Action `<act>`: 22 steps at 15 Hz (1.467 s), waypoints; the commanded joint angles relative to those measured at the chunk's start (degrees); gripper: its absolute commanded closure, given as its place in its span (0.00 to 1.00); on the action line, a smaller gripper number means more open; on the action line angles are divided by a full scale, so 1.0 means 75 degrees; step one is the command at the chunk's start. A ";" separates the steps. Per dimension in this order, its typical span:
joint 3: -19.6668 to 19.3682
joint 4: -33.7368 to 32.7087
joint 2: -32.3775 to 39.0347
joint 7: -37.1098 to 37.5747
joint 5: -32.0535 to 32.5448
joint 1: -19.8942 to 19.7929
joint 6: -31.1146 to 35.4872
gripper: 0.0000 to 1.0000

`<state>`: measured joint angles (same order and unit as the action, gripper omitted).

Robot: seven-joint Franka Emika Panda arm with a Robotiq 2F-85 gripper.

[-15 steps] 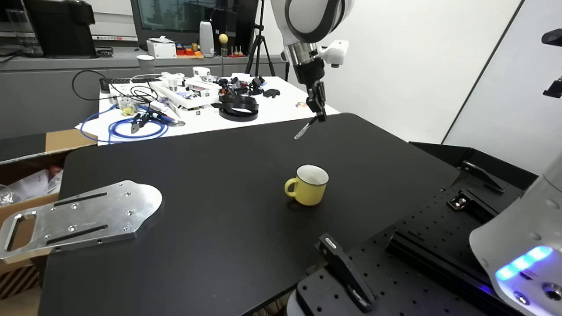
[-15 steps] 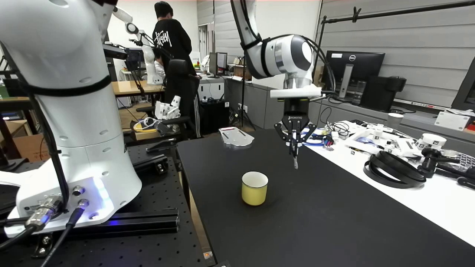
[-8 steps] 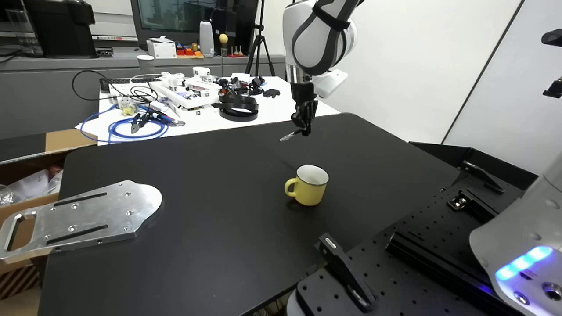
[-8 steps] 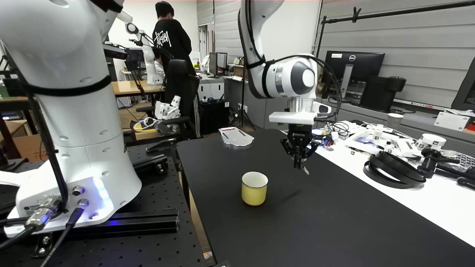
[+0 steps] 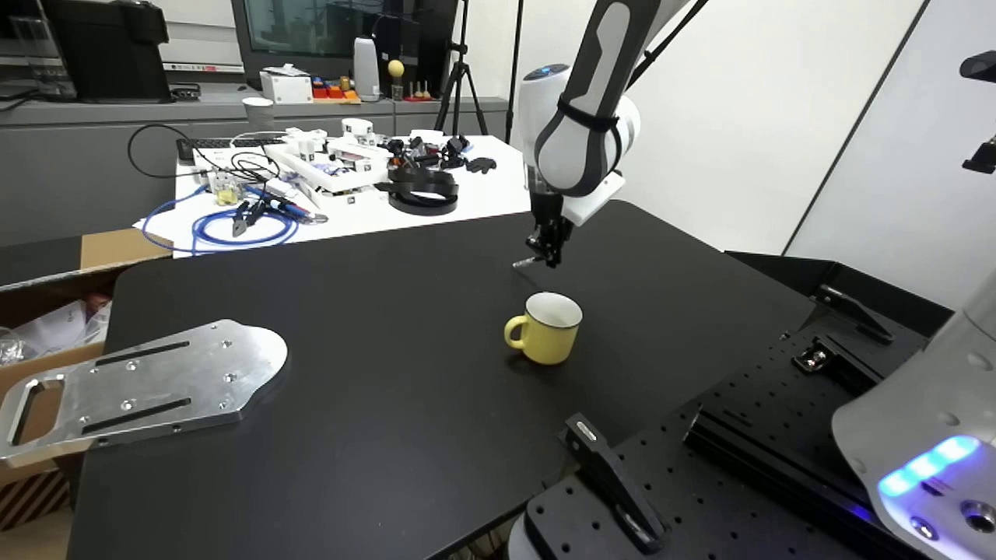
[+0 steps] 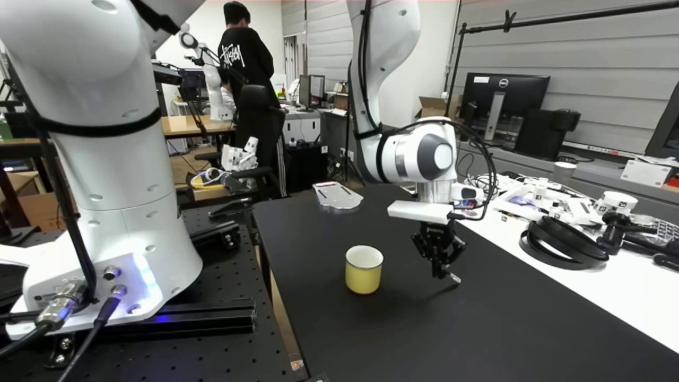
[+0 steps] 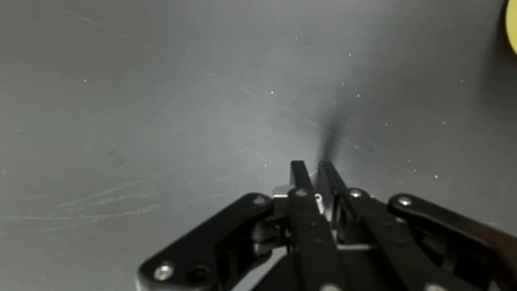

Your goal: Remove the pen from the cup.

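The pen (image 5: 526,263) sticks out sideways from my gripper (image 5: 552,261) in an exterior view, and its pale end also shows in an exterior view (image 6: 454,277). My gripper (image 6: 439,272) is shut on it, low over the black table; I cannot tell if the pen touches the table. In the wrist view the gripper (image 7: 312,163) has its fingers nearly together with a thin gap, and most of the pen is hidden. The yellow cup (image 5: 548,339) stands upright, apart from the gripper, with no pen in it. It shows in an exterior view (image 6: 363,275) and at the wrist view's corner (image 7: 512,30).
The black table (image 5: 373,373) carries a silver metal plate (image 5: 167,381) at one end. A white table (image 6: 509,254) with black straps, cables and white parts adjoins it. The robot's base (image 6: 116,223) stands on a perforated black mount beside the table.
My gripper has come down towards the table with the pen in its fingers. The pen has tilted from steep to nearly flat. The cup has not moved.
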<state>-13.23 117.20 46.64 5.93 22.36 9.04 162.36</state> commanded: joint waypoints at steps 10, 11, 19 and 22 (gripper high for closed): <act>-0.0110 -0.0891 0.1051 -0.0084 -0.0965 -0.0020 -0.0565 0.36; -0.0145 -0.0824 0.0928 -0.0063 -0.0962 0.0018 -0.0558 0.30; -0.0083 -0.0482 0.0199 -0.0030 -0.0839 0.0202 -0.0521 0.01; -0.0072 -0.0246 -0.0052 -0.0015 -0.0818 0.0274 -0.0555 0.00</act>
<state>-14.08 115.59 46.20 5.63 15.85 11.46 158.40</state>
